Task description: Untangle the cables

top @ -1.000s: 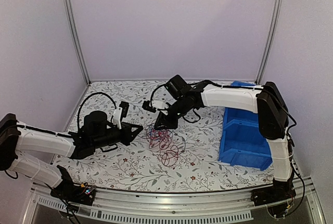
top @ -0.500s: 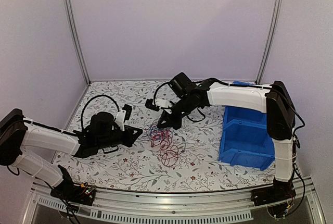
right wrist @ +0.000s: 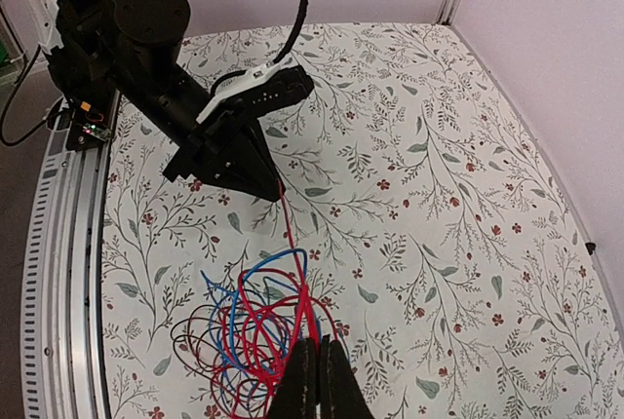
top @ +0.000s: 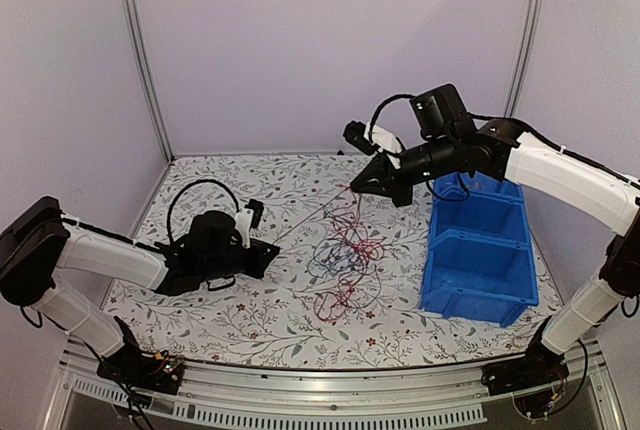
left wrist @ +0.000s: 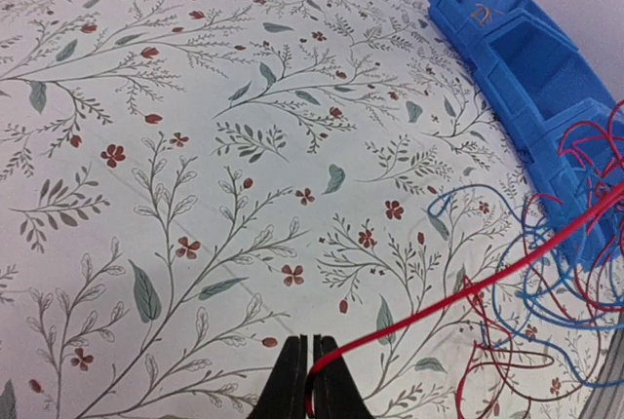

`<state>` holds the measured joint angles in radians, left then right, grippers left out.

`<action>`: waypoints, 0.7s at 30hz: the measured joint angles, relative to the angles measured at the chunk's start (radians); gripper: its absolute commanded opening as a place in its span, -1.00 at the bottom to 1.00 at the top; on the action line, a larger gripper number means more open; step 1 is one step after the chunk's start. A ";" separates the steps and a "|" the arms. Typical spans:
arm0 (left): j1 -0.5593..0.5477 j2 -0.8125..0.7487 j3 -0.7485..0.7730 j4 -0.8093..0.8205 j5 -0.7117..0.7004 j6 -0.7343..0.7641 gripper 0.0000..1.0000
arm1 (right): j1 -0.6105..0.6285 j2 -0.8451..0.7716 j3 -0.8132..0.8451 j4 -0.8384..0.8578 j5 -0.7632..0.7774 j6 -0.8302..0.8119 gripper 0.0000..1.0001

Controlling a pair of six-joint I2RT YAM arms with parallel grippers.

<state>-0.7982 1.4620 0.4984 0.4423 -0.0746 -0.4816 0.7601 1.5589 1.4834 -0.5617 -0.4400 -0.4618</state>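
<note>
Cables (top: 345, 250), thin red-blue loops, stretch taut between left claw (top: 272, 247) and right claw (top: 358, 183).

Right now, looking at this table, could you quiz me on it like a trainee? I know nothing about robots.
1. True or false: the left fingers pinch a red strand.
2. Seen from the overhead camera, the blue bin lies on which side of the cables? A) left B) right C) nearer the arm bases
3. Which are raised higher above the table: the left fingers or the right fingers?
Key: 1 true; 2 B; 3 the right fingers.
</note>
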 measured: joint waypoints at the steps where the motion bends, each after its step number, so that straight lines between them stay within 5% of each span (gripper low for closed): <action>1: 0.000 0.000 0.008 -0.018 -0.011 0.000 -1.00 | -0.007 -0.011 -0.021 0.004 -0.004 0.002 -1.00; 9: -0.024 -0.051 0.035 -0.178 -0.092 0.024 -0.15 | -0.042 -0.049 -0.197 0.111 -0.065 0.002 -1.00; 16: -0.126 -0.261 0.040 -0.158 -0.135 0.045 -0.16 | -0.043 -0.037 -0.258 0.198 -0.064 0.005 -1.00; 21: -0.134 -0.202 0.119 -0.116 -0.048 -0.010 -0.18 | -0.043 -0.039 -0.313 0.248 -0.064 0.021 -1.00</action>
<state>-0.9318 1.2598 0.6178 0.3260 -0.1226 -0.4915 0.7174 1.5204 1.1706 -0.3134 -0.5037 -0.4404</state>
